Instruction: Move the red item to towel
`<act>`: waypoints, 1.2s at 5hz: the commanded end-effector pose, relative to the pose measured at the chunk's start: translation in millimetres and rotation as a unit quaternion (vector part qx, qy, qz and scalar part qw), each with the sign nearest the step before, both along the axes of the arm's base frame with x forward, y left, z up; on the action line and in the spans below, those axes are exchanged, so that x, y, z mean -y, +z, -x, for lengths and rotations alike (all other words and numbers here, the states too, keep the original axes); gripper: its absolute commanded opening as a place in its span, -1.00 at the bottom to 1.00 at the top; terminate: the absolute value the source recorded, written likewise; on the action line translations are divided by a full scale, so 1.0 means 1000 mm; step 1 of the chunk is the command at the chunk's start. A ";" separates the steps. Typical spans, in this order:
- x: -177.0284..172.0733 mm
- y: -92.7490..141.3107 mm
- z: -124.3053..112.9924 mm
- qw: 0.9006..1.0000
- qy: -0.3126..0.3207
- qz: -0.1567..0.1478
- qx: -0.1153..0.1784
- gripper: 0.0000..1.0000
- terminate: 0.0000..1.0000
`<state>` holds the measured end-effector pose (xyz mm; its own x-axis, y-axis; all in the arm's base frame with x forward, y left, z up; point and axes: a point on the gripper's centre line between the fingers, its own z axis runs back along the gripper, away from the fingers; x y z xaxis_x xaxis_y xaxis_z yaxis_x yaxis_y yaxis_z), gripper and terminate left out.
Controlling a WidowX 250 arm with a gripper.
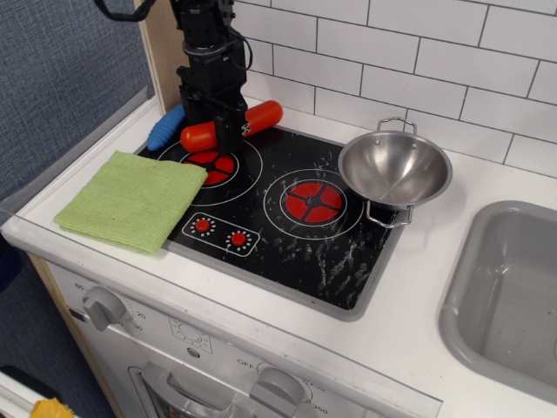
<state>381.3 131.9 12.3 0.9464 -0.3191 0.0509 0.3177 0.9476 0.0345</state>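
observation.image view: the black end effector (228, 131) hangs down right over the middle of the red item (231, 126), hiding its centre, and whether its fingers are apart or clamped on the toy i cannot tell from here. the red item lies slanted across the back left corner of the stove (287, 209), one end low by the left burner (211, 163), the other end up toward the tiled wall. just behind its low end, a blue handle (165, 127) pokes out at the back left. the towel (132, 198) sits flat on the counter (418, 305), its right edge overlapping the stove, near the red item but not touching it. over on the right burner side, a steel pot (394, 168) rests at the stove's back right corner. a grey sink (509, 300) fills the far right.
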 end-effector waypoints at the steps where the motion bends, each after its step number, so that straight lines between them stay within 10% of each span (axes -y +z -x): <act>1: 0.004 0.038 0.010 0.999 0.003 -0.009 0.049 -1.00 -1.00; 2: -0.011 0.066 0.040 0.996 0.051 -0.017 0.071 -1.00 -1.00; 4: -0.045 0.040 0.112 0.994 0.098 -0.047 0.032 -1.00 -1.00; 6: -0.042 0.032 0.129 0.995 0.082 -0.042 0.025 -1.00 -1.00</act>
<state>250.0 173.7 27.8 0.9856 -0.1626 0.0473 0.1582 0.9838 0.0844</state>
